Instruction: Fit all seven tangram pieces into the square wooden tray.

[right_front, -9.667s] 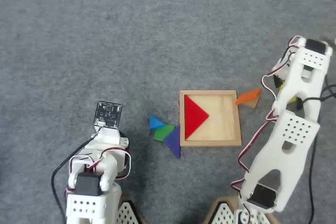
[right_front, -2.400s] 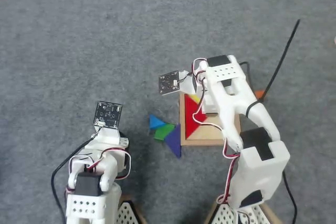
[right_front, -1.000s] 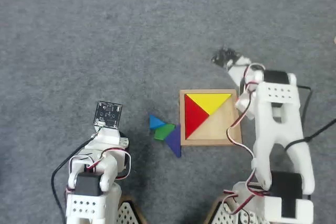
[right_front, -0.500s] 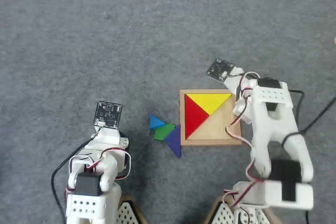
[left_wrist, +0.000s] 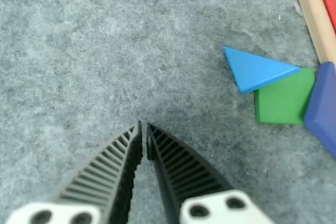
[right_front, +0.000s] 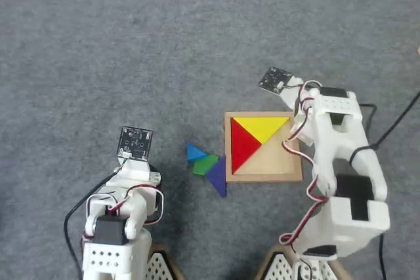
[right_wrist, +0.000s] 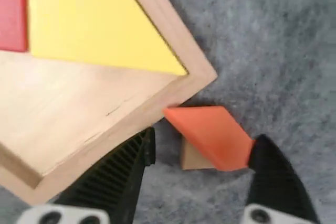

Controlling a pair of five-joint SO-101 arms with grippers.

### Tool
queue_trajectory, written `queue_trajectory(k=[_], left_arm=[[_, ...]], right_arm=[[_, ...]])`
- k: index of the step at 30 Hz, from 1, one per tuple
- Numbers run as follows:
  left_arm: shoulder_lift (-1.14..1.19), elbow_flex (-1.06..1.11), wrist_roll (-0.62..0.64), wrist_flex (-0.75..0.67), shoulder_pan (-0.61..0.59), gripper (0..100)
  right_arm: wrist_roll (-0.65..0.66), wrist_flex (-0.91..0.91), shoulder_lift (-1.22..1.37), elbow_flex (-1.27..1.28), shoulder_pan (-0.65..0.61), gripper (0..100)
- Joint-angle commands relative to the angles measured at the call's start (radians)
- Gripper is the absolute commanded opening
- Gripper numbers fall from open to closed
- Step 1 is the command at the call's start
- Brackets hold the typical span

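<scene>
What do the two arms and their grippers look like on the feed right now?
The left arm and right arm are white plastic shells with black motor blocks, perforated panels and loose red, white and black cables. Each wrist carries a small dark circuit board. The left gripper has black ribbed fingers on white mounts with screw holes. The right gripper is black on white too.

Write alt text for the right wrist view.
The open right gripper straddles an orange piece lying on grey carpet just outside a corner of the wooden tray. Inside the tray sit a yellow triangle and, beside it, a red piece.
</scene>
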Motion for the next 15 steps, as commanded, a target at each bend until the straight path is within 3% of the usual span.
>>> queue_trajectory(k=[1, 15], left_arm=[[-0.020, -0.012, -0.008, 0.006, -0.006, 2], [-0.020, -0.012, -0.008, 0.006, -0.006, 2]], right_arm=[[-0.023, -0.016, 0.013, -0.084, 0.039, 18.0], [-0.110, 0.038, -0.064, -0.117, 0.206, 16.5]])
